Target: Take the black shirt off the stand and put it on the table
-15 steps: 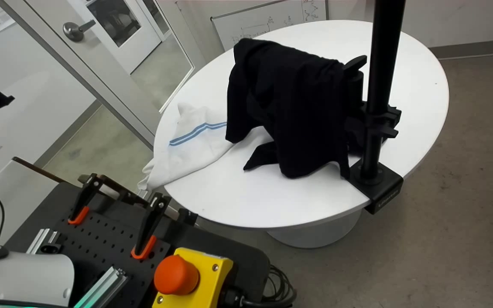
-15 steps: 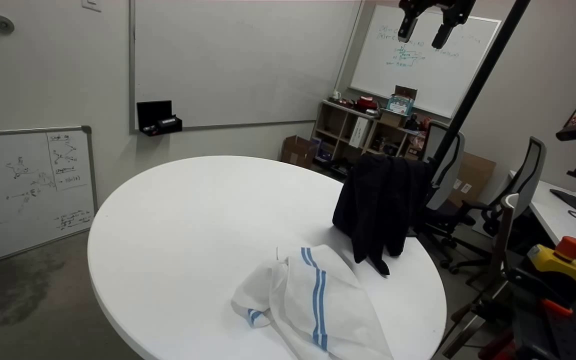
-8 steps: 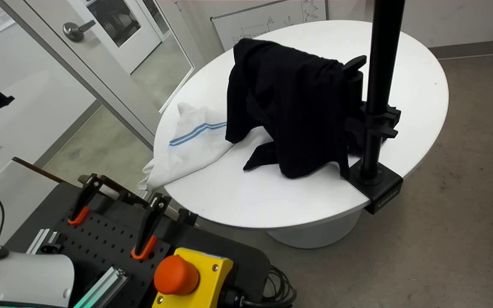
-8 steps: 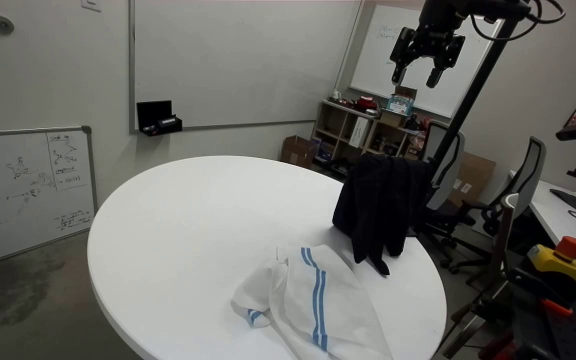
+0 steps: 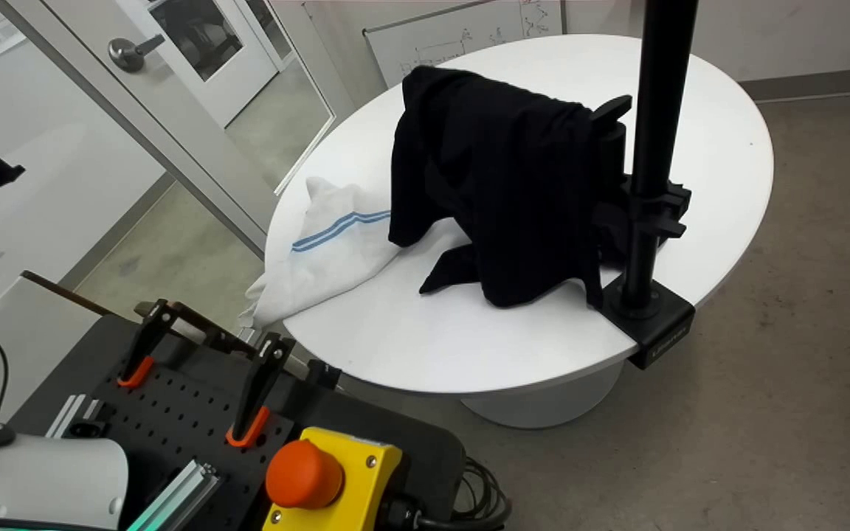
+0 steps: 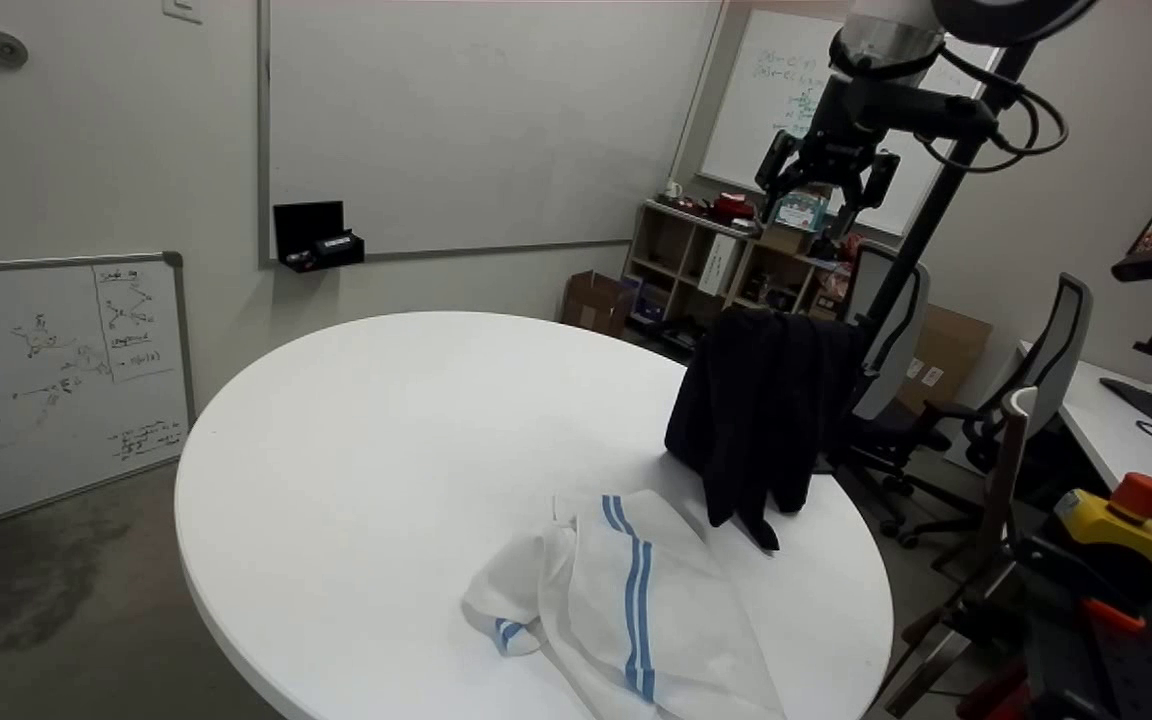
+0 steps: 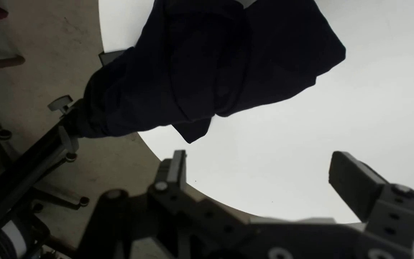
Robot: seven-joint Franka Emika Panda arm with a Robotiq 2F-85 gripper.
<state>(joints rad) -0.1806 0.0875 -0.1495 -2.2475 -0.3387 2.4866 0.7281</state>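
The black shirt hangs draped over the horizontal arm of the black stand. Its lower hem hangs low over the white round table, and one corner lies at or near the top. In an exterior view the shirt is below my gripper, which is open, empty and apart from it. The stand's pole rises close beside the arm. In the wrist view the shirt lies ahead of my spread fingers, with bare table between them. The bar under the shirt is hidden.
A white cloth with blue stripes lies on the table beside the shirt and also shows in an exterior view. A dark bench with clamps and a yellow box with an orange button stands near the table.
My gripper has come down from the top edge of an exterior view, shifting slightly left, and is now nearer the shirt's top. It stays open. The shirt, stand and cloth have not moved.
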